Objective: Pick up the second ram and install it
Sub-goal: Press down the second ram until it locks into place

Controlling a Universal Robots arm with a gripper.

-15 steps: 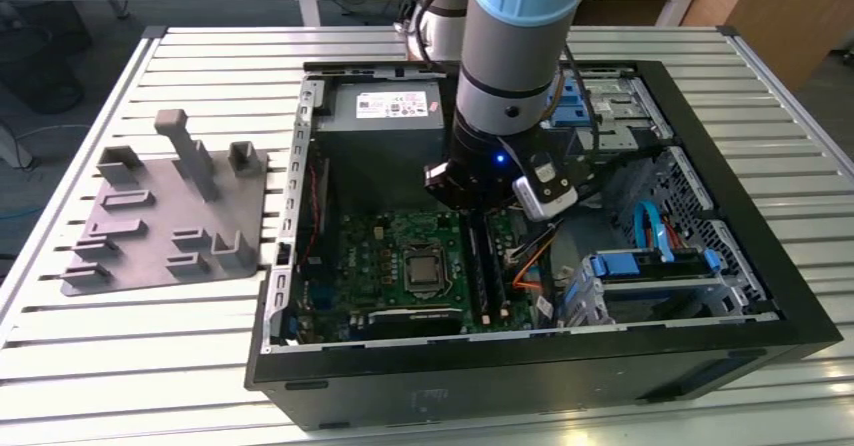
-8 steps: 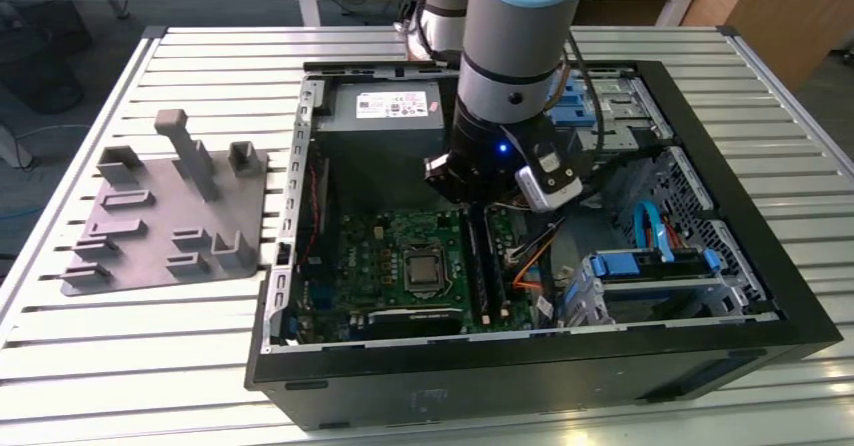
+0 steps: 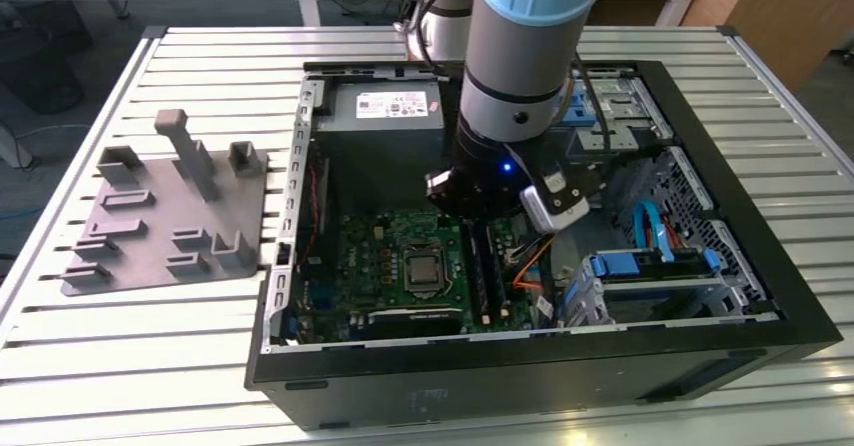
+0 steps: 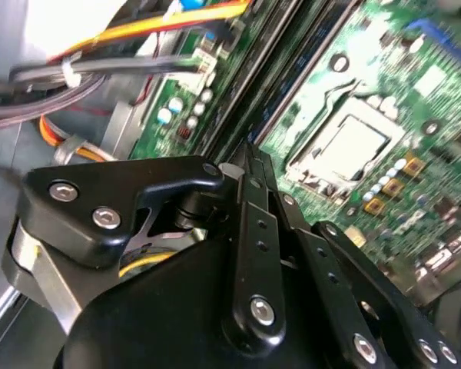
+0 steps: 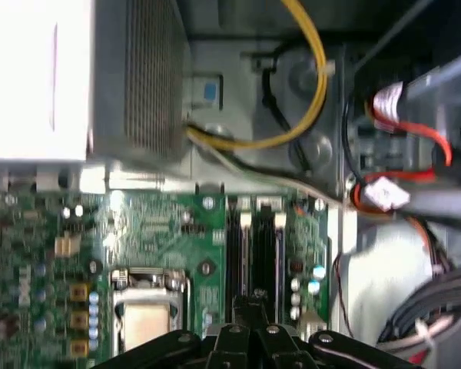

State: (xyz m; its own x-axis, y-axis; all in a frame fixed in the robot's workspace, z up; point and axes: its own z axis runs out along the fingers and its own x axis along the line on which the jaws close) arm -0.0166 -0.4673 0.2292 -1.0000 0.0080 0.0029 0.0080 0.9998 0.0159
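- black gripper [image 4: 250, 165] fingers pinched together, tips right over the memory slots [image 4: 292, 69]
- green motherboard [image 4: 415, 100] underneath, shiny CPU socket [image 4: 346, 150] just beside
- orange and yellow cables [image 4: 161, 23] nearby

"DELL" on the motherboard (other labels blurred)

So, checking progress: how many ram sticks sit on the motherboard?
2: one ram stick next to the CPU socket, another beside it; the gripper may hide more.

A slatted white table [image 3: 160, 346] carries an open black computer case [image 3: 534, 366] and a grey plastic tray [image 3: 167, 221] beside it.
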